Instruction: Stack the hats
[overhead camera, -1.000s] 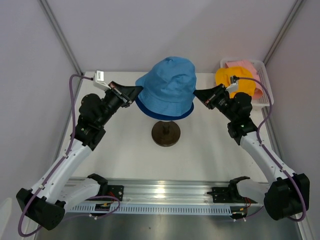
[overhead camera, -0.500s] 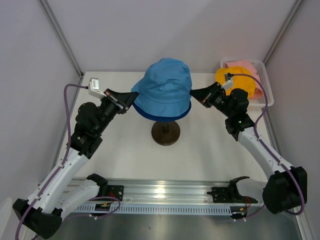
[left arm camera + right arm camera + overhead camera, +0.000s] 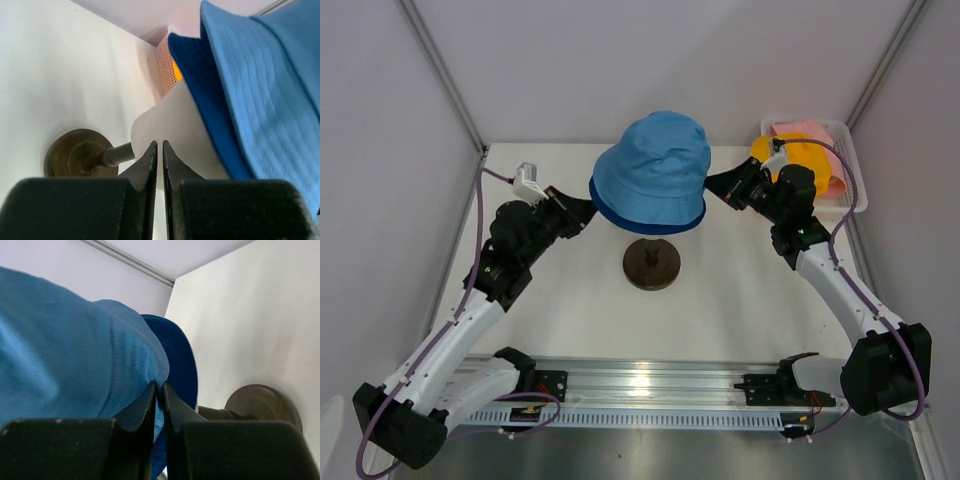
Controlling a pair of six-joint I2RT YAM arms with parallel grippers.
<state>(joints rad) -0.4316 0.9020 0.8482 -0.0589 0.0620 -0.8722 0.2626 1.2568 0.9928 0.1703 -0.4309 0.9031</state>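
Two hats stacked on the stand: light blue hat (image 3: 652, 165) seated over dark blue hat (image 3: 620, 214), with only a rim of the darker brim showing beneath. Both carried on the cream mannequin head (image 3: 170, 130) above the dark round base (image 3: 652, 266).

Change over the last second:
- Compared with a second ago, sits lower and level over the crown; no longer tilted and stretched sideways between the two arms.
- Left gripper (image 3: 588, 208): now tucked lower and closer under the left brim. In the left wrist view, parted by a thin slit only, with nothing between the fingers; brim hanging just beside, not pinched.
- Right gripper (image 3: 712, 186): at the right brim edge. In the right wrist view, likewise parted by a thin slit, with the brim hem right at the tips. Cannot tell whether fabric remains caught there.

Meaning for the task: judged as the release of the second hat, placement effectively done.

Remaining: yellow-orange hat (image 3: 800, 160) and pink hat (image 3: 800, 130), both in the white mesh basket (image 3: 855, 185) at the far right corner, well apart from the stand.

Next, by judgement: withdraw both arms clear of the brim without dragging it, then fetch from the basket.
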